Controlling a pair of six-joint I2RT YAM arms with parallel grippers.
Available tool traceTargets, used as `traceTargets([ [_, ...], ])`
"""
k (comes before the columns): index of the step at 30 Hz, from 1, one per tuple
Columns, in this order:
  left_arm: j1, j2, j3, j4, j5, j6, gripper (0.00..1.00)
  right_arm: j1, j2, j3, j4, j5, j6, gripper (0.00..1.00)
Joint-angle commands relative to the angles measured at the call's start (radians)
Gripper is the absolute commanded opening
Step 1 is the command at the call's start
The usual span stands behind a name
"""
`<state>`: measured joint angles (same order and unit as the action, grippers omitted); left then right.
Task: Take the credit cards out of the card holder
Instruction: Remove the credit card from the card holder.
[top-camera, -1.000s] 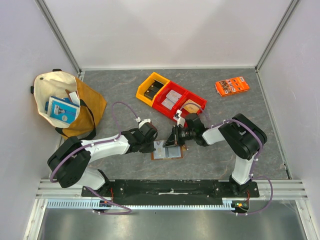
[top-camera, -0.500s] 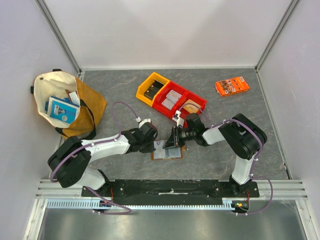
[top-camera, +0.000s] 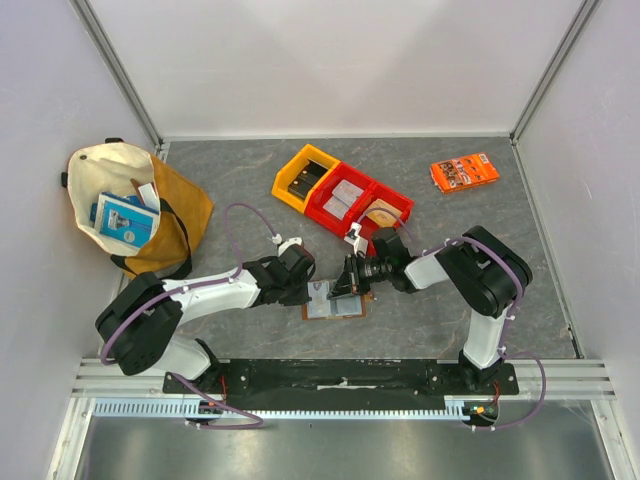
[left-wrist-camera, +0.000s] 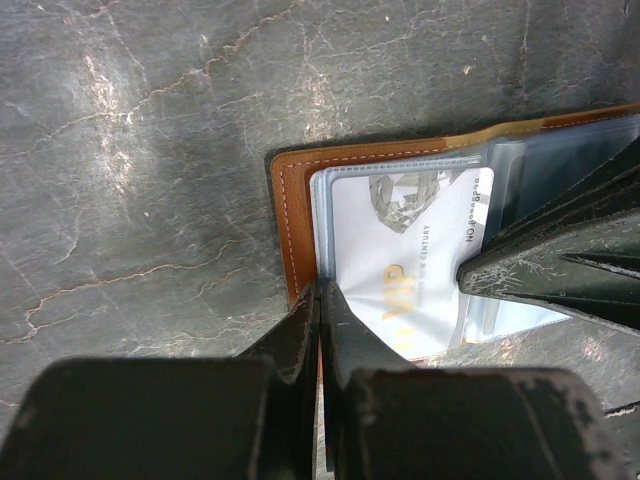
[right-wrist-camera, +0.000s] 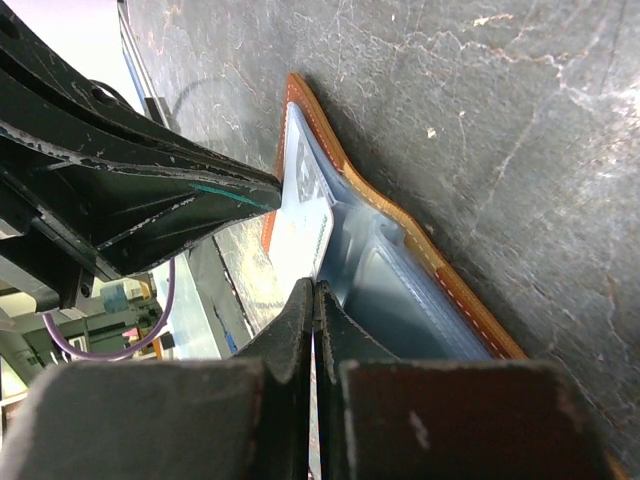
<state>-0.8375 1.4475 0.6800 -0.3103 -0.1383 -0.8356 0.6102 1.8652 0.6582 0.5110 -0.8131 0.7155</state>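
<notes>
The card holder (top-camera: 326, 309) lies open on the table, brown leather (left-wrist-camera: 295, 200) outside and pale blue sleeves inside. A white credit card (left-wrist-camera: 410, 250) with gold lettering sits partly in a sleeve. My left gripper (top-camera: 316, 290) is shut, its tips (left-wrist-camera: 320, 287) pressing on the holder's left edge where leather meets sleeve. My right gripper (top-camera: 347, 283) comes in from the right, low over the holder. Its jaws (right-wrist-camera: 314, 285) are shut on the card's (right-wrist-camera: 305, 230) end, which runs into the closed tips. The right fingers (left-wrist-camera: 560, 260) cover the middle of the card's right edge.
Yellow and red bins (top-camera: 340, 195) holding small items stand just behind the grippers. An orange printed packet (top-camera: 465, 172) lies at the back right. A cream and tan tote bag (top-camera: 125, 205) with a blue box sits at the left. Grey walls enclose the table.
The right wrist has shifted very slightly over the holder. The card holder and the left arm have stayed where they were.
</notes>
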Motion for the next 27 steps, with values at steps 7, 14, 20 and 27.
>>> traceTargets([
  [7, -0.002, 0.077, -0.062, -0.110, -0.007, 0.043, 0.02, -0.030, -0.041, -0.009, -0.075, -0.037, -0.094, 0.00],
  [14, -0.002, 0.073, -0.066, -0.110, -0.009, 0.043, 0.02, -0.063, -0.054, -0.012, -0.138, -0.041, -0.126, 0.00],
  [20, -0.002, 0.071, -0.066, -0.108, -0.007, 0.043, 0.02, -0.069, -0.077, -0.009, -0.190, -0.020, -0.142, 0.00],
  [27, 0.000, 0.053, -0.068, -0.108, -0.011, 0.043, 0.02, -0.078, -0.113, 0.006, -0.278, 0.031, -0.172, 0.15],
])
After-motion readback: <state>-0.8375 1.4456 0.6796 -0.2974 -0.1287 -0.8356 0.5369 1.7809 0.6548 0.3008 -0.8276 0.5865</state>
